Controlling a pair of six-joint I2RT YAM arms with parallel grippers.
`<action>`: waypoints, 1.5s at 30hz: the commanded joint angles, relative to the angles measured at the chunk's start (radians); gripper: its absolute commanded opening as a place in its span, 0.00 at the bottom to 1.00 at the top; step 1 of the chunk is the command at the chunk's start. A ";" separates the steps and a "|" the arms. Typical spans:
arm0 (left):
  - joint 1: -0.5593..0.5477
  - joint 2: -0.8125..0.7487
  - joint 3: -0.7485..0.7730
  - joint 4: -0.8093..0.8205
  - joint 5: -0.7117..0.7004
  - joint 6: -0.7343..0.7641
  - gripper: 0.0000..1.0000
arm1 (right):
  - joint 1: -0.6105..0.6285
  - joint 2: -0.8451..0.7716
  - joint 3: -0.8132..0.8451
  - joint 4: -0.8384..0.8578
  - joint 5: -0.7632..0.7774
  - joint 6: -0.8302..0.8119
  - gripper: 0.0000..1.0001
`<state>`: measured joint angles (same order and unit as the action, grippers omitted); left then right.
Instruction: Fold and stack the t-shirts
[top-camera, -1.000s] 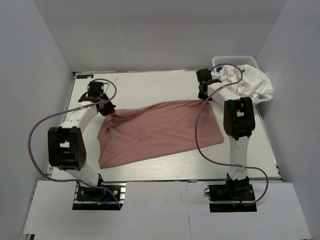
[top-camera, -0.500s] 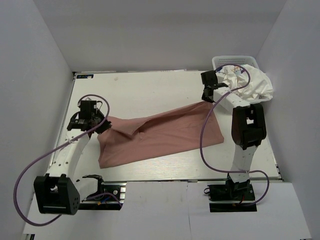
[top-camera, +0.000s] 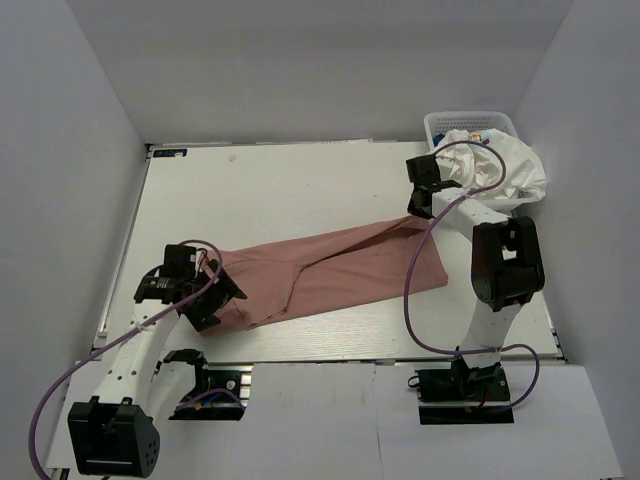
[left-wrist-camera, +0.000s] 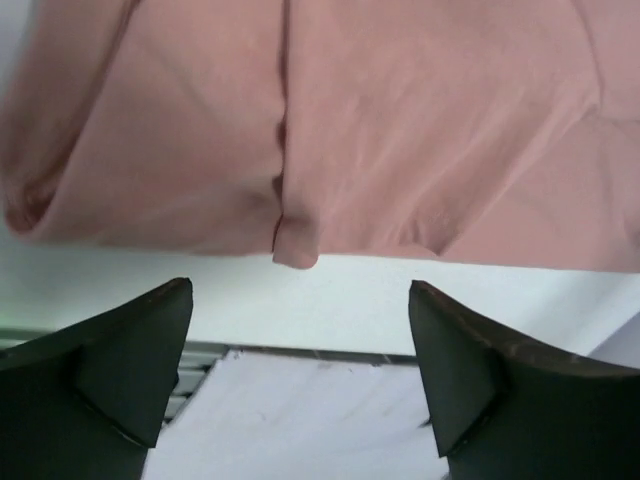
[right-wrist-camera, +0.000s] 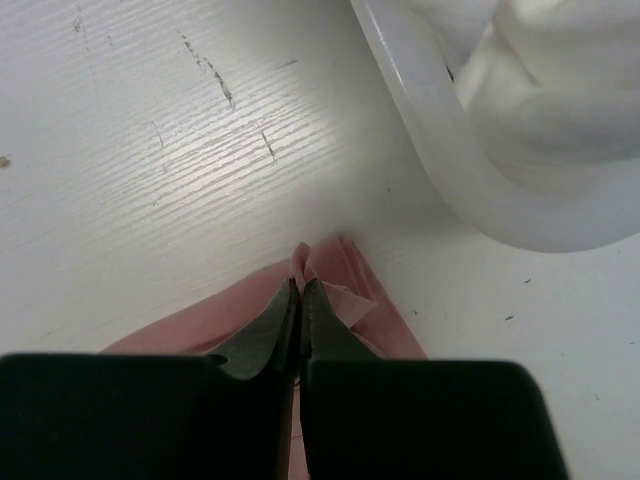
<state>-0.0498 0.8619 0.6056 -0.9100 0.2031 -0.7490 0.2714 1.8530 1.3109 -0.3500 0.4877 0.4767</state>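
Observation:
The dusty pink t-shirt (top-camera: 340, 270) lies folded lengthways as a long band across the table, from the near left to the far right. My left gripper (top-camera: 215, 297) stands open at its near-left end. In the left wrist view the pink t-shirt (left-wrist-camera: 400, 130) fills the top, and the left gripper (left-wrist-camera: 300, 288) holds nothing, just short of the folded hem. My right gripper (top-camera: 419, 207) is shut on the shirt's far-right corner; the right wrist view shows that gripper (right-wrist-camera: 300, 287) pinching pink cloth (right-wrist-camera: 345, 275). The white t-shirt (top-camera: 505, 170) sits bunched in a basket.
A white plastic basket (top-camera: 455, 121) stands at the table's far right corner, its rim (right-wrist-camera: 430, 150) close beside my right gripper. The white table (top-camera: 280, 190) stretches behind the shirt. Its near edge (left-wrist-camera: 300, 350) runs just under my left fingers.
My left arm pulled the shirt's left end toward the near edge, folding it over, then opened and let go. My right gripper kept its grip and shifted slightly right.

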 joint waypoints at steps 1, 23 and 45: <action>-0.002 -0.014 0.002 -0.063 0.053 0.032 1.00 | -0.006 -0.035 -0.025 0.029 0.026 0.019 0.00; -0.012 0.607 0.149 0.703 0.119 0.043 1.00 | -0.031 -0.233 -0.315 0.578 -0.150 -0.107 0.00; 0.007 0.663 0.192 0.493 -0.085 0.062 1.00 | -0.225 -0.435 -0.605 0.583 -0.176 -0.053 0.66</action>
<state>-0.0521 1.5215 0.7879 -0.3370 0.1997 -0.7208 0.0509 1.4773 0.7155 0.2630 0.3477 0.4171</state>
